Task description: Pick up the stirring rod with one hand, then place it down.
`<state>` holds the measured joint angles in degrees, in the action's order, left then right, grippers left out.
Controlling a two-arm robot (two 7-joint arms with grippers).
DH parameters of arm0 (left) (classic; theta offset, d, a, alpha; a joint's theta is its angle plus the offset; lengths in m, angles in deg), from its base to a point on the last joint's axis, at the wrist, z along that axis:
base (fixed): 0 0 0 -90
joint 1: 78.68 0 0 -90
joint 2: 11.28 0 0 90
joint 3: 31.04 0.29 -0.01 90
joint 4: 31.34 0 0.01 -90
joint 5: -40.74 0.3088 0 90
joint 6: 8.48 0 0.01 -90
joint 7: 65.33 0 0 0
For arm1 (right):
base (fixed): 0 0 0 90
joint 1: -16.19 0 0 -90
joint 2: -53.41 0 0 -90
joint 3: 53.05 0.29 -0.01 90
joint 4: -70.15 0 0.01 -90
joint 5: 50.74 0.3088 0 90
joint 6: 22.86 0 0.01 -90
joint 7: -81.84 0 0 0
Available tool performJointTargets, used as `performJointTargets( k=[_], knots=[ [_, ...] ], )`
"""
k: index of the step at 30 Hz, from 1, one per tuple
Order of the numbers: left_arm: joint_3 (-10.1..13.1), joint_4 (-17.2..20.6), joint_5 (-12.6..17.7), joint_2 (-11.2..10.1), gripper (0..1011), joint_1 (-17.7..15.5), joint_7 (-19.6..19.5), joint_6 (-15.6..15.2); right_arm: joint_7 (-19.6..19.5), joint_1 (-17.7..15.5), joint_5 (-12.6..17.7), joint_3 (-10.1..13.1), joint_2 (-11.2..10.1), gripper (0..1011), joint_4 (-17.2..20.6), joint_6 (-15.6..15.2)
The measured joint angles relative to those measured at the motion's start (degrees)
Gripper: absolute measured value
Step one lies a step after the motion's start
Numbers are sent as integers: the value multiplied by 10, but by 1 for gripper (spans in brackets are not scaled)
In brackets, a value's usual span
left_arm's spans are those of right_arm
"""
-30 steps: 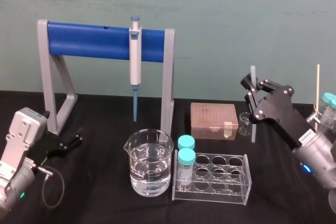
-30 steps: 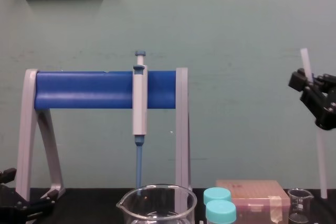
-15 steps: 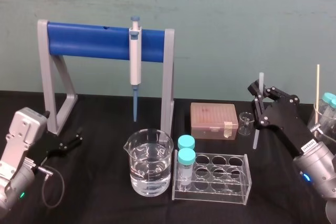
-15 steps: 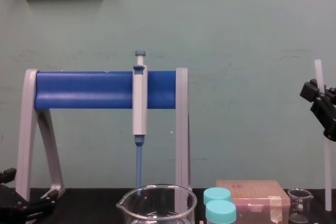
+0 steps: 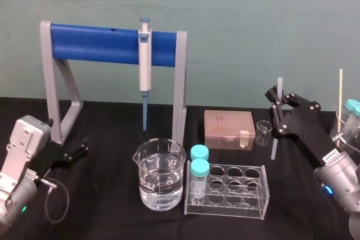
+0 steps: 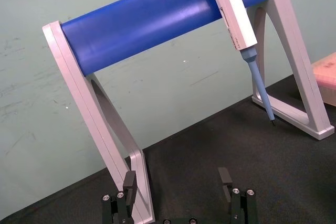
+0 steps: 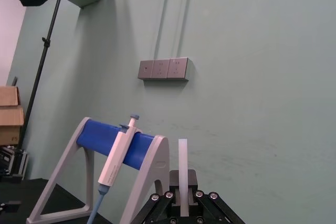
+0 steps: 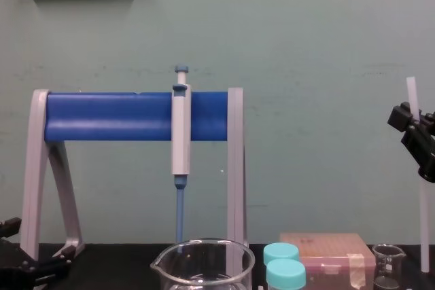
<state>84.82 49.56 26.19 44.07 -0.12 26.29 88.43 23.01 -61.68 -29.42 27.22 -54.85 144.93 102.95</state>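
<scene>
The stirring rod [image 5: 274,145] stands almost upright at the right of the table [image 5: 107,206], clamped a little below its top end by the right tool [image 5: 279,104]. We see that tool's black fingers closed tight on the rod from both sides, and in the right wrist view the rod [image 7: 182,171] rises straight out from between them. From the chest view the rod [image 8: 423,222] hangs down below the right tool [image 8: 408,117] to about the level of the table, though we cannot tell whether its lower end touches. Just left of the rod sits a small glass beaker [image 5: 262,132], and left of that a brown tip box [image 5: 229,129]. Nearer to us are a clear test tube rack [image 5: 230,192] holding two teal-capped tubes [image 5: 199,167] and a large beaker of water [image 5: 160,175]. A grey pipette [image 5: 145,66] hangs from the blue bar of the stand [image 5: 95,44] at the far left. The left tool [image 5: 79,151] lies low at the near left by the stand's foot, its fingers [image 6: 130,182] spread apart with nothing between them
</scene>
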Motion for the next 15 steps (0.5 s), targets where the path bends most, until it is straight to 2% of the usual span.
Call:
performJointTargets(
  k=[15],
  knots=[
    [0, 0, 0, 0, 1000, 0, 0, 0, 1, 1, 0, -1, -1, 72, 0, 1]
  ],
)
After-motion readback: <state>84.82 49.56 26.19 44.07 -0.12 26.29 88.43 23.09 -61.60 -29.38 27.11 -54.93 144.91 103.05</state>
